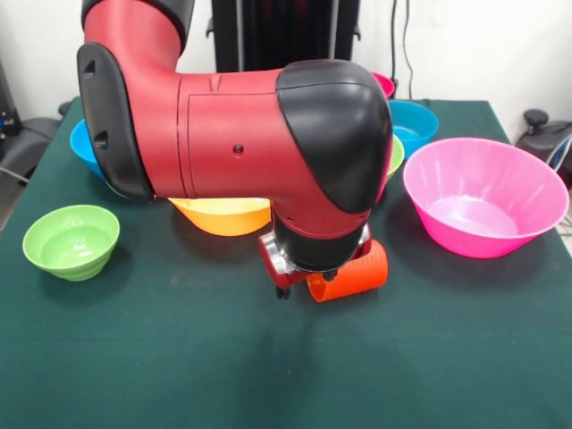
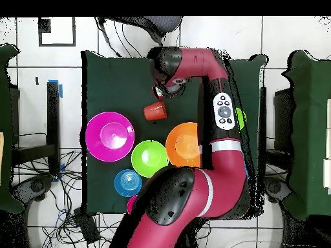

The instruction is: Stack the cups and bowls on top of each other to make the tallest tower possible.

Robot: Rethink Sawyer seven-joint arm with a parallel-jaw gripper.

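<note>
The orange-red cup (image 1: 356, 266) (image 2: 155, 111) appears to lie on its side on the green cloth. My gripper (image 1: 304, 288) (image 2: 160, 90) hangs low right beside it, under the bulky red wrist, and their contact is hidden. Around them the bowls stand singly: a large pink bowl (image 1: 483, 197) (image 2: 110, 135), a large orange bowl (image 1: 223, 216) (image 2: 184, 143), a small green bowl (image 1: 71, 239) (image 2: 240, 117), a medium green bowl (image 2: 149, 158) and a blue bowl (image 1: 413, 125) (image 2: 127, 183). No tower shows in either view.
My arm (image 1: 241, 125) spans the middle of the table and hides much of it. Another blue bowl (image 1: 82, 143) peeks out behind the arm. A magenta-red bowl (image 1: 384, 83) (image 2: 131, 205) sits at the table's edge nearest the robot's base.
</note>
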